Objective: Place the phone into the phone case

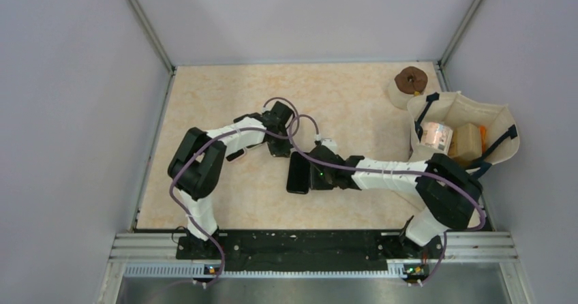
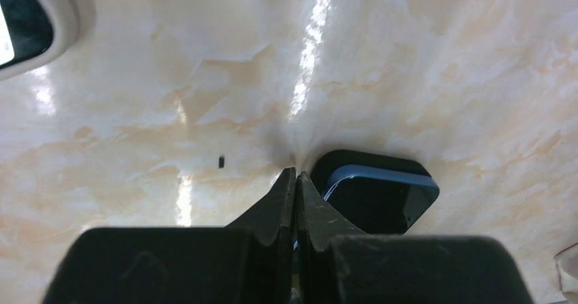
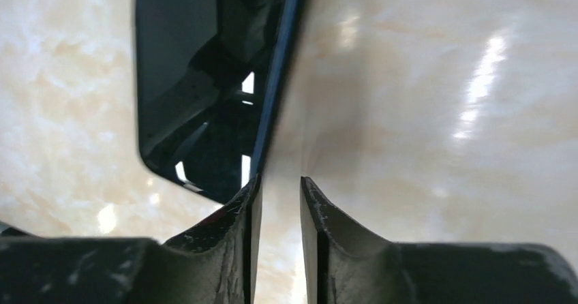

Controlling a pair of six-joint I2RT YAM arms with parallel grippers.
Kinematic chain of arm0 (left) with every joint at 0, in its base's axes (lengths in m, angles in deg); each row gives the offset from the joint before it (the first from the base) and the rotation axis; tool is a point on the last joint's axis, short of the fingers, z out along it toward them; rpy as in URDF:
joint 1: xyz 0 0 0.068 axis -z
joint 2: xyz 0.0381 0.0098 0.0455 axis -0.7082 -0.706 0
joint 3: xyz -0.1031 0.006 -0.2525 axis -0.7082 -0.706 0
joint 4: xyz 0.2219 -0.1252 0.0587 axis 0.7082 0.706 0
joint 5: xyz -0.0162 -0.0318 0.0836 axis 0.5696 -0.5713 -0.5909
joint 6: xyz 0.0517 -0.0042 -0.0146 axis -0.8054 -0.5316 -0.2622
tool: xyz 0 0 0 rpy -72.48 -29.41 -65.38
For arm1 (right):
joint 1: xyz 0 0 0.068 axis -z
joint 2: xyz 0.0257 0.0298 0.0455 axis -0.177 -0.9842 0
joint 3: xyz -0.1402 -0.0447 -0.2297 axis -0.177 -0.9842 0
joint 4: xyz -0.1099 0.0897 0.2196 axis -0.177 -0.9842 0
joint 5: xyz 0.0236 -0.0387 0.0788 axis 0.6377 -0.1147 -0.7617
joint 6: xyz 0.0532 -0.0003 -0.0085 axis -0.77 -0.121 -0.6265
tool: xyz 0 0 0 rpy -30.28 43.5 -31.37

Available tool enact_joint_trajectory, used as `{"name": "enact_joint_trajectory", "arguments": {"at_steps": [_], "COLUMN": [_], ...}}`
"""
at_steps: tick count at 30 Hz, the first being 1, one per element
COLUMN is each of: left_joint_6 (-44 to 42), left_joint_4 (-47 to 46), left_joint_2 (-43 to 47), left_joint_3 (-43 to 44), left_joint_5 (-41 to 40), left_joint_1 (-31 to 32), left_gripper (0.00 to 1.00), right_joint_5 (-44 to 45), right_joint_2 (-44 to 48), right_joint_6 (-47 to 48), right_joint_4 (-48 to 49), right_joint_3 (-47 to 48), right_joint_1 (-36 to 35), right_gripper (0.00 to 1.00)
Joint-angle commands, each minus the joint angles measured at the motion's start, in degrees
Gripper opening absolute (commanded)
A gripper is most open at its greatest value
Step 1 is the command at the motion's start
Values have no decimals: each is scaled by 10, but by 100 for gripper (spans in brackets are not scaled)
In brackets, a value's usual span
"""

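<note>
left gripper (image 2: pixel 294 180): jaws pressed together with nothing between them, tips down at the table (image 2: pixel 443 79). right gripper (image 3: pixel 280 181): jaws a narrow gap apart, only bare table showing in the gap; it holds nothing.

phone (image 2: pixel 382 198): lies flat, screen up, just ahead and to the right of the left gripper's tips; contact cannot be ruled out. from the right wrist view it runs ahead and to the left of the right gripper. its blue edge meets the tip of that gripper's left-hand finger; touching or merely beside, cannot tell.

phone case (image 2: pixel 351 159): a black rim wraps the phone's far corner outside the blue edge. judgement: the phone is laid in the case and insertion is largely done. the blue edge reads proud of the black rim on the far side, so full seating is not confirmed. what is left looks like pressing edges and corners home.

surroundings: a small dark speck (image 2: pixel 221 161) lies ahead-left of the left gripper, apart from the phone. a white-rimmed object (image 2: pixel 58 18) sits far ahead-left; its identity cannot be told. overhead, a cloth bag (image 1: pixel 496 113) holding boxes and a brown-topped roll (image 1: pixel 411 80) lie well to the right of the right gripper.

obstruction: nothing lies between either gripper and the phone. the grippers stand close together, which is the only crowding noted.
</note>
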Motion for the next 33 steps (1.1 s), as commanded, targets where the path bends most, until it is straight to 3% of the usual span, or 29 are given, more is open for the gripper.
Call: {"name": "enact_joint_trajectory", "arguments": {"at_steps": [1, 9, 18, 24, 33], "left_joint_6": [-16, -32, -79, -73, -44], "left_joint_4": [17, 28, -2, -22, 6], "left_joint_2": [-35, -88, -123, -41, 112], "left_joint_3": [46, 106, 171, 93, -32], "left_joint_5": [27, 73, 193, 157, 57], "left_joint_1": [-2, 22, 119, 118, 78], "left_gripper": [7, 6, 6, 14, 23], "right_joint_5": [-9, -24, -81, -136, -108], "right_joint_2": [44, 59, 93, 140, 177], "right_joint_6": [62, 127, 151, 151, 123], "right_joint_4": [-75, -98, -69, -40, -62], "right_joint_3": [51, 106, 37, -48, -76], "right_joint_1": [75, 197, 254, 248, 190], "right_gripper": [29, 32, 35, 43, 42]}}
